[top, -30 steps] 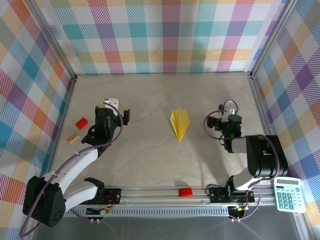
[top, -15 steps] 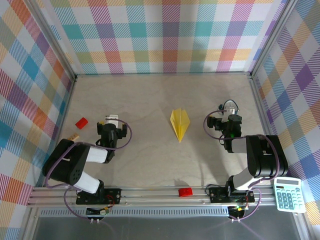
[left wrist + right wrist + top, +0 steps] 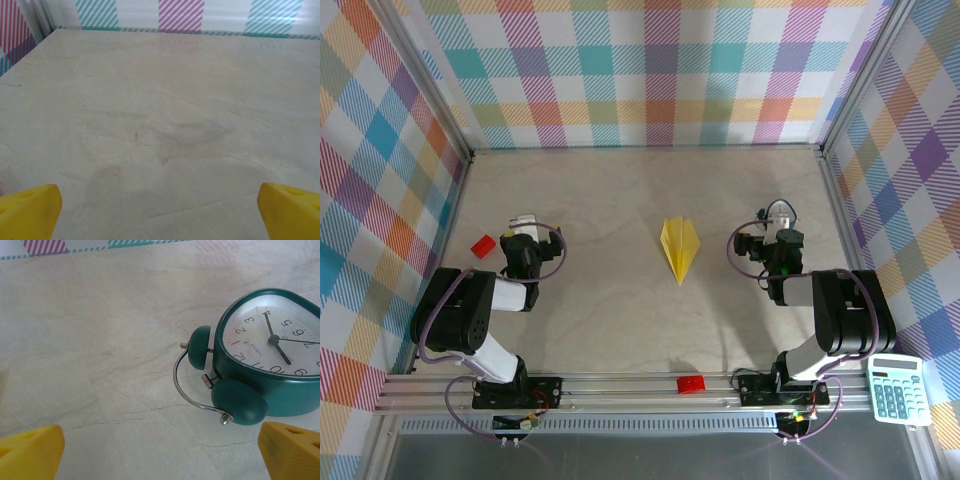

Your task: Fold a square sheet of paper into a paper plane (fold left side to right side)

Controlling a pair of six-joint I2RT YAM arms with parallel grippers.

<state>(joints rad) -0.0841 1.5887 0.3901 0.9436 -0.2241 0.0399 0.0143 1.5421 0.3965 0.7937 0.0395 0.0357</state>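
Yellow pointed plane (image 3: pixel 680 247) lies mid-tabletop (image 3: pixel 620 190); red brick (image 3: pixel 482 244) near left edge; left gripper (image 3: pixel 525 232) and right gripper (image 3: pixel 775 222) both released.

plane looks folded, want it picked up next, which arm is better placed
Right, probably. In the top view the right end effector sits nearer the paper plane than the left end effector. Both are open and empty. An alarm clock lies just ahead of it, though.

The pale tabletop (image 3: pixel 620 190) was flat and had thin cracks in it. A yellow paper plane (image 3: pixel 680 247) lay near the middle, with its nose pointing at the near edge. A small red brick (image 3: pixel 482 245) sat by the left edge. A green alarm clock (image 3: pixel 270 360) lay face up on the tabletop too.
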